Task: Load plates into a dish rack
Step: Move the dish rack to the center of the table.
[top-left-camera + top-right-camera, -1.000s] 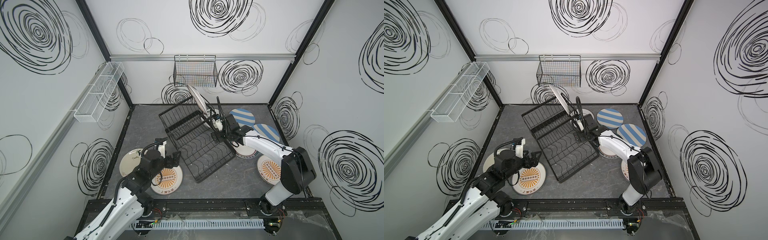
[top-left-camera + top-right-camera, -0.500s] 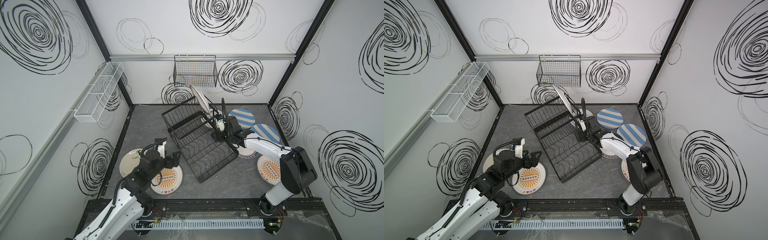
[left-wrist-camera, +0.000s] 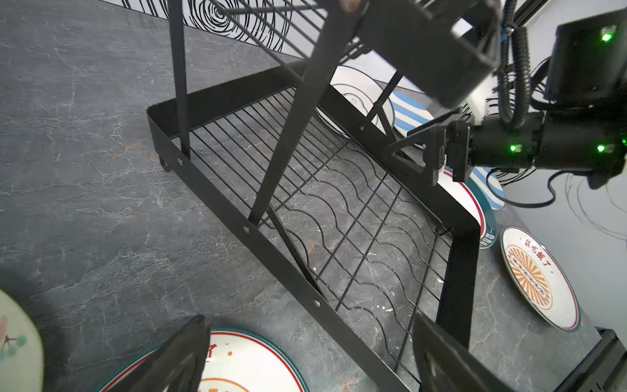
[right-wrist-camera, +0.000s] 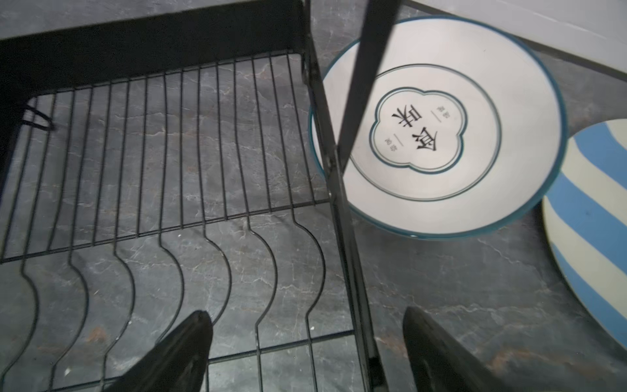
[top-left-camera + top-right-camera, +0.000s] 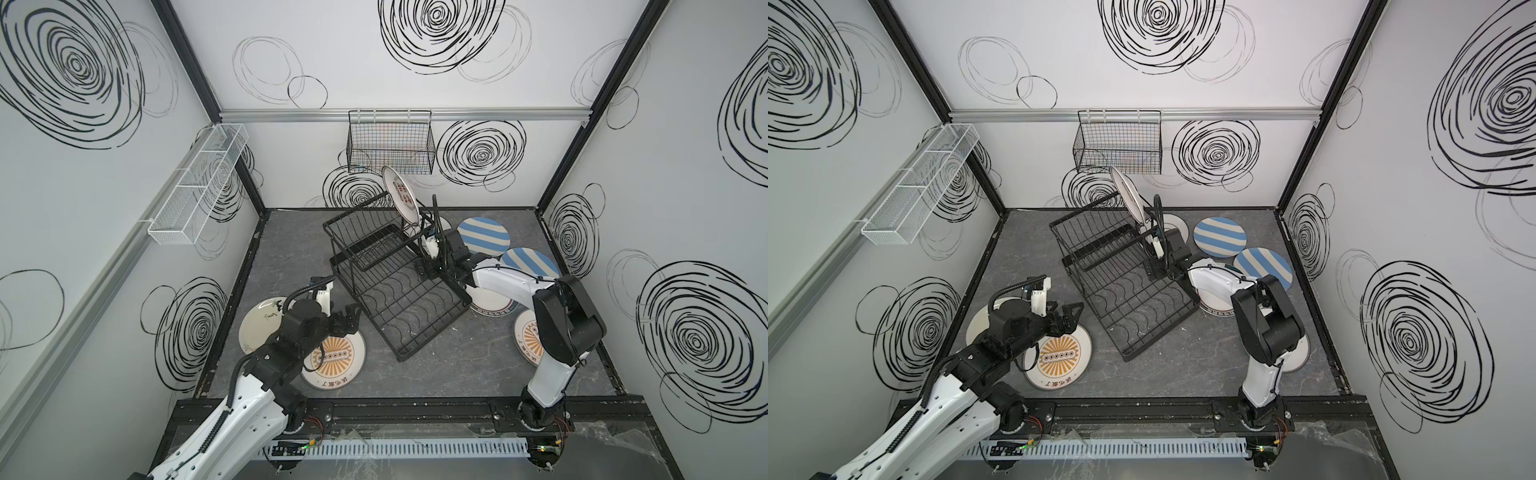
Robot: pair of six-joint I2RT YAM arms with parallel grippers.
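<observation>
Dish rack [image 5: 399,299], black wire on two tiers, sits askew at the centre of the grey stone-patterned table [image 5: 291,249]. Its raised basket points toward 12 o'clock and its long lower tray of wavy slots runs toward 5 o'clock. A round red-lettered plate [image 5: 401,199] stands on edge at the basket's far corner, tilted. The other plates lie flat on the table outside the rack. At 2 o'clock a far striped plate [image 5: 484,237] and a near striped plate [image 5: 530,266], both glossy blue and cream, lie just beside each other. A white emblem plate [image 4: 441,125] with a thin teal rim lies beside the rack's side rail. At 4 o'clock the right arm covers part of a green-rimmed plate [image 5: 488,302] and a second sunburst plate [image 5: 524,338]. At 8 o'clock lie an orange sunburst plate [image 5: 336,357] and a cream plate [image 5: 262,324]. The left gripper [image 5: 350,318] hovers over that sunburst plate's far edge, jaws apart, holding nothing. The right gripper [image 4: 305,314] is spread wide, with the rack's thin rail running between its fingers.
</observation>
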